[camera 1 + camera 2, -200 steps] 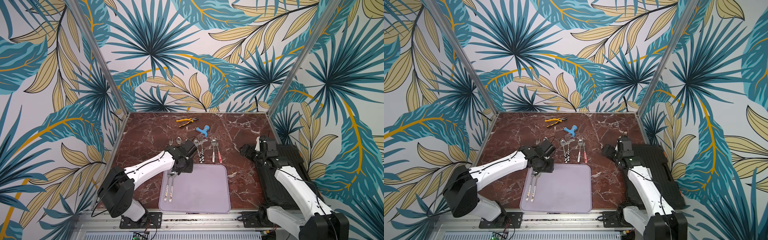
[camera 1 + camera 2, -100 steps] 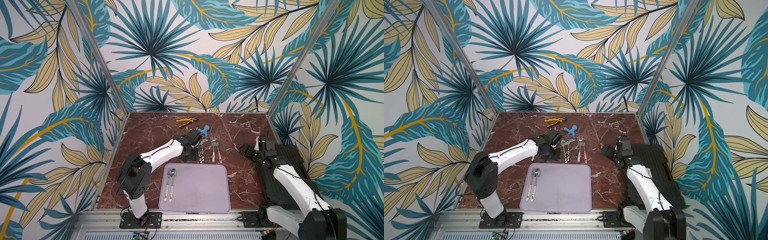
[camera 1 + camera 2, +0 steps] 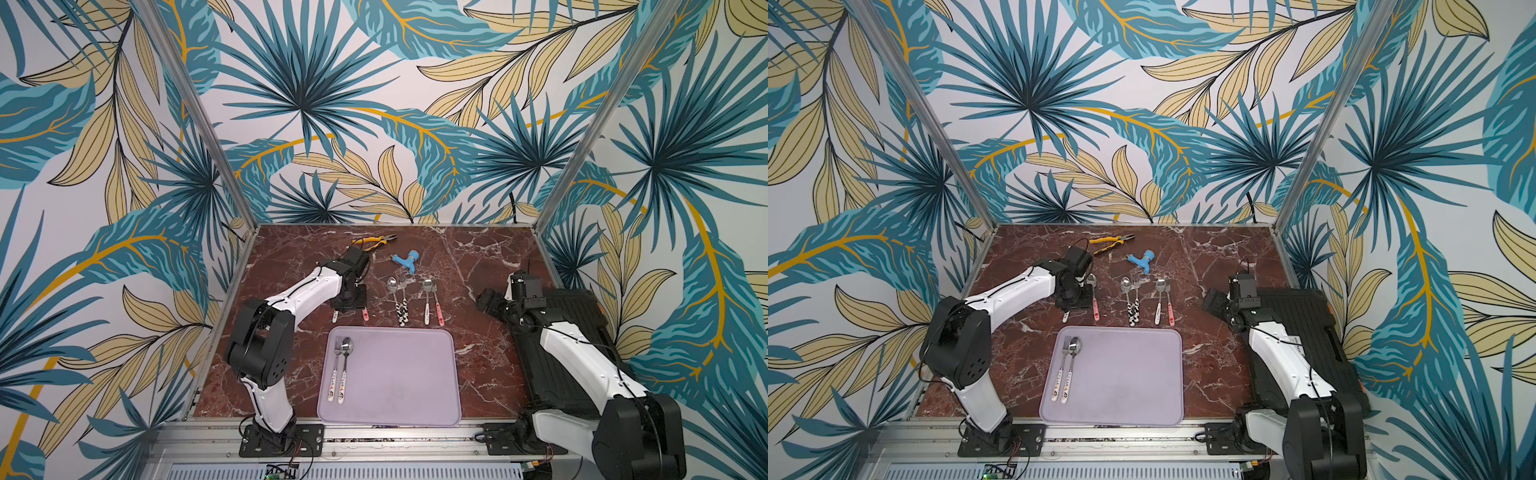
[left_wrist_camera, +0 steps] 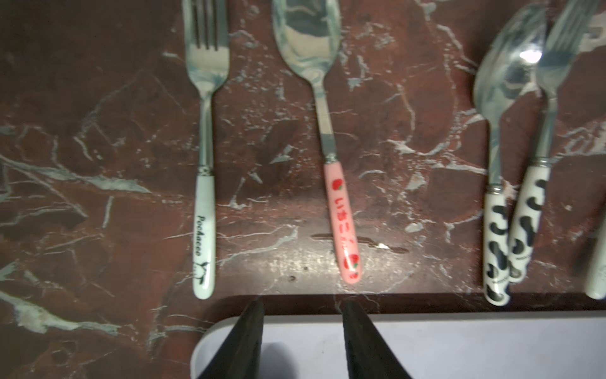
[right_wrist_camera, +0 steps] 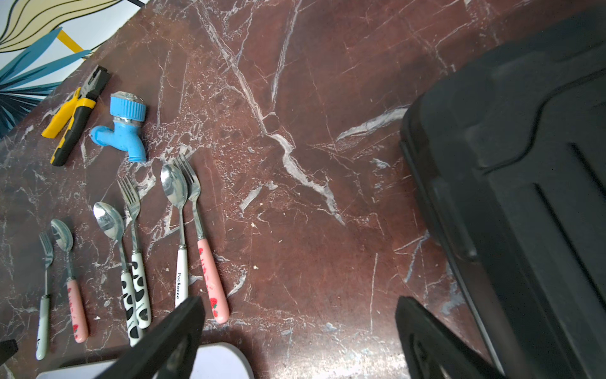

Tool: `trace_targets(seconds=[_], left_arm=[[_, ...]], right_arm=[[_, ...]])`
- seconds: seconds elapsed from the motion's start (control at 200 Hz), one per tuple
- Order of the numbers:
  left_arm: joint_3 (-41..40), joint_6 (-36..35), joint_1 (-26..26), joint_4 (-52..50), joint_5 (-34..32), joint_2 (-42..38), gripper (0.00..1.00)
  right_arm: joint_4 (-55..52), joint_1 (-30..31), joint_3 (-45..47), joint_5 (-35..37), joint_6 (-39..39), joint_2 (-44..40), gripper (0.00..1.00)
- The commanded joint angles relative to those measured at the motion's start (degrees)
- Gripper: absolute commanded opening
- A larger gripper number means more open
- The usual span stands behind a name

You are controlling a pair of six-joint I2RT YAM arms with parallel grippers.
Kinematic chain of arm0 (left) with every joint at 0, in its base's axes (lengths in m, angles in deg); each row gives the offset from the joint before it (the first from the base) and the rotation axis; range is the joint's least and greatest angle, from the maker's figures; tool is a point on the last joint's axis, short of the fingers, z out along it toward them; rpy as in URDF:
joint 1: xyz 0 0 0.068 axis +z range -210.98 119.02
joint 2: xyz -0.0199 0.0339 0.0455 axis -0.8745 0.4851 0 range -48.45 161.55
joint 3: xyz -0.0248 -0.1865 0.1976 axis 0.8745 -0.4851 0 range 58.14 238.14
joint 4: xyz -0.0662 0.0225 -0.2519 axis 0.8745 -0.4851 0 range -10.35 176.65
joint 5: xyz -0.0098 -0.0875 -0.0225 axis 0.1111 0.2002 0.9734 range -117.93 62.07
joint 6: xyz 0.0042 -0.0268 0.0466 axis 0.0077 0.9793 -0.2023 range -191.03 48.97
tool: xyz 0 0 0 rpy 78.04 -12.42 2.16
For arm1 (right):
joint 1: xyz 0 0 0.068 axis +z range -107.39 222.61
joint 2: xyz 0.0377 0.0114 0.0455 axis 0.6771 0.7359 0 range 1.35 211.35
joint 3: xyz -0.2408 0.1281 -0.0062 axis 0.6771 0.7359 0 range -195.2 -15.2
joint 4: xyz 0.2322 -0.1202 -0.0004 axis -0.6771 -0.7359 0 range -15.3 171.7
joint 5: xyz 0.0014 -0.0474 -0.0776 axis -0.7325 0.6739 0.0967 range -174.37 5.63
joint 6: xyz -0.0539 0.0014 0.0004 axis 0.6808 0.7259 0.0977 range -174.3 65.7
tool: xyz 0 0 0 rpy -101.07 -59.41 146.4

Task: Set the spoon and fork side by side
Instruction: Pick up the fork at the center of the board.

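The surface [image 4: 98, 131] is glossy veined marble. Ahead of the left gripper [image 4: 302, 305], fork [image 4: 205, 203] and spoon [image 4: 340, 210] show polished metal and glossy handles.

1. The left arm [image 3: 307, 291] has swung off the far-left corner of the purple tray [image 3: 407, 374], toward the back of the counter [image 3: 478, 257].
2. Its fingers [image 4: 249, 338] now hang above a white-handled fork [image 4: 205, 226] and a pink-handled spoon [image 4: 342, 223].
3. The cutlery pair [image 3: 338, 370] on the tray, earlier partly covered, now shows fully.
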Motion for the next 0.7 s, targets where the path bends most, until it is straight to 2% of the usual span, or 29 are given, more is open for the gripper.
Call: trace_targets(seconds=[0.0, 0.526, 0.696], left_arm=[[-1.6, -2.4, 2.3, 0.5, -0.7, -0.2, 0.44], [-1.3, -4.9, 7.5, 2.5, -0.7, 5.9, 0.43], [-0.4, -5.3, 7.7, 2.3, -0.8, 8.4, 0.38]], right_arm=[[0.6, 0.0, -0.4, 1.2, 1.0, 0.1, 0.97], [-1.1, 0.0, -1.4, 1.7, 0.6, -1.0, 0.97], [-1.8, 0.0, -0.9, 2.2, 0.3, -2.4, 0.97]])
